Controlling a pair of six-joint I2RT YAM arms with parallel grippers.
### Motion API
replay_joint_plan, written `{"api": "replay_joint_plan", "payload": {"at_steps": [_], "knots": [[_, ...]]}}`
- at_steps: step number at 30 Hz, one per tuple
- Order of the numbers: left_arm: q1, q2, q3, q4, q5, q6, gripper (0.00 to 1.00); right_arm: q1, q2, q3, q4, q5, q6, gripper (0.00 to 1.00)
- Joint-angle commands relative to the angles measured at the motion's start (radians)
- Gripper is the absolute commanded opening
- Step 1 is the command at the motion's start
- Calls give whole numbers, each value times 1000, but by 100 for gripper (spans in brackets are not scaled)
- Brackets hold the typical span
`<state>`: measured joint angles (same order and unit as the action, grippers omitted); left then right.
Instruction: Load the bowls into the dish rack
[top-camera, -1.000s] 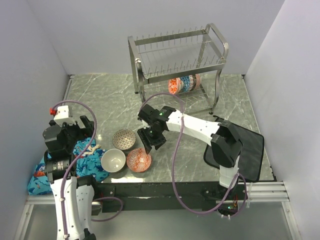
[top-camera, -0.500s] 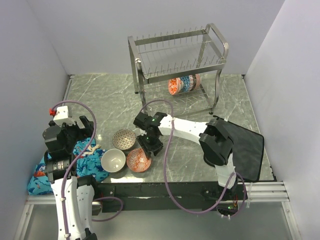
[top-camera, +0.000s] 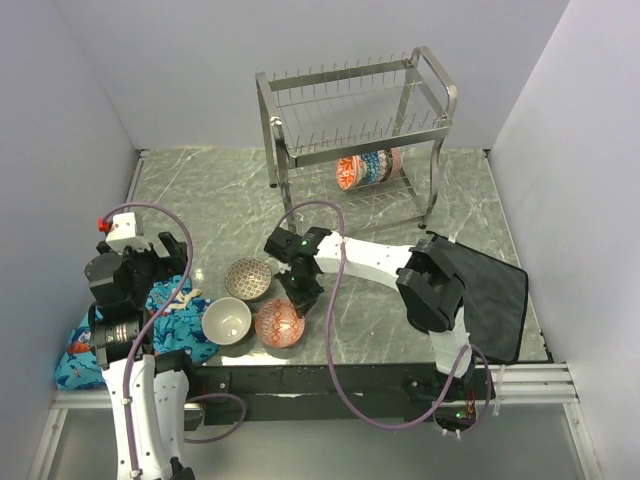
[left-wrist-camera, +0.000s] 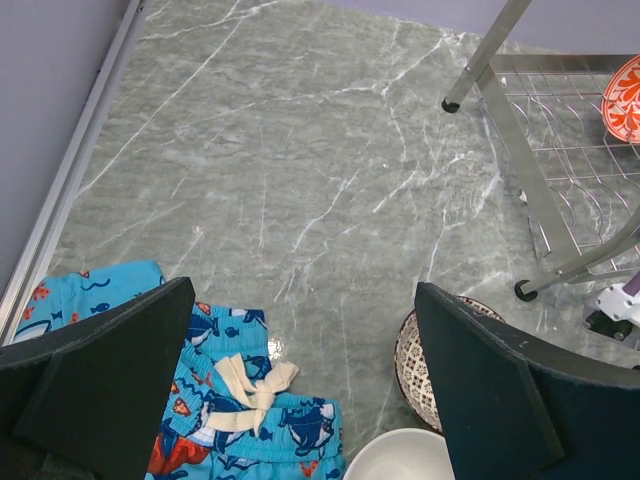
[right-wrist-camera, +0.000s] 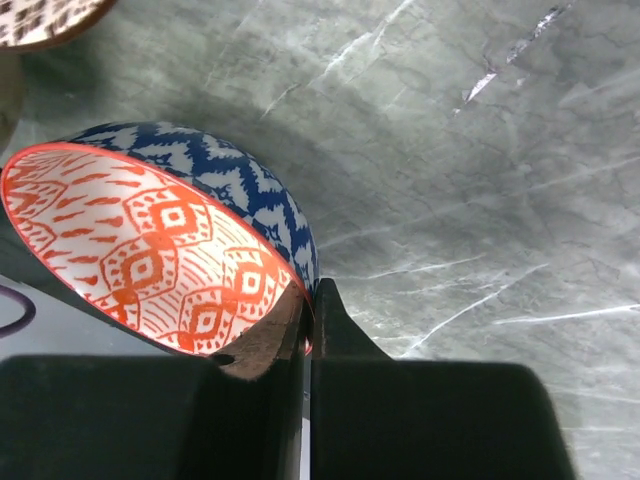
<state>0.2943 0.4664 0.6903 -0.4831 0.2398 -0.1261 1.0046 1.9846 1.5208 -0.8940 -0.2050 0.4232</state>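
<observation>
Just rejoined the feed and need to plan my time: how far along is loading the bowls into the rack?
Done: three bowls stand in the lower tier of the rack. In hand: the right gripper is shut on the rim of the orange bowl, which is tilted. Left: that one, plus the brown patterned bowl and the white bowl, both on the table.

Six bowls in all: three in the one dish rack, three near the desk's front edge; one blue cloth; one black mat.
</observation>
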Motion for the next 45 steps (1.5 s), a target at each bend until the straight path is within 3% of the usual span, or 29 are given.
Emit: {"api": "replay_joint_plan", "payload": {"at_steps": [1, 5, 10, 17, 24, 29, 32, 38, 45], "knots": [[6, -18, -5, 32, 24, -9, 99, 22, -84, -7, -3, 85, -32, 0], [6, -32, -3, 34, 36, 3, 99, 22, -236, -123, -3, 183, -81, 0], [8, -40, 11, 24, 62, 23, 99, 0, -470, -227, 4, 203, -260, 0], [6, -34, 0, 86, 174, 34, 100, -121, -647, -303, -22, 429, -394, 0], [-7, 28, 0, 198, 179, -26, 99, -181, -794, -425, 55, 734, -405, 0], [-9, 54, -1, 233, 171, -52, 99, -207, -808, -547, 258, 1080, -553, 0], [-7, 41, -11, 233, 161, -63, 99, -207, -793, -573, 424, 1197, -677, 0], [3, 18, -29, 209, 161, -69, 99, -207, -756, -617, 711, 1312, -912, 0], [6, -3, -26, 164, 151, -50, 99, -233, -629, -570, 941, 1400, -1066, 0]]}}
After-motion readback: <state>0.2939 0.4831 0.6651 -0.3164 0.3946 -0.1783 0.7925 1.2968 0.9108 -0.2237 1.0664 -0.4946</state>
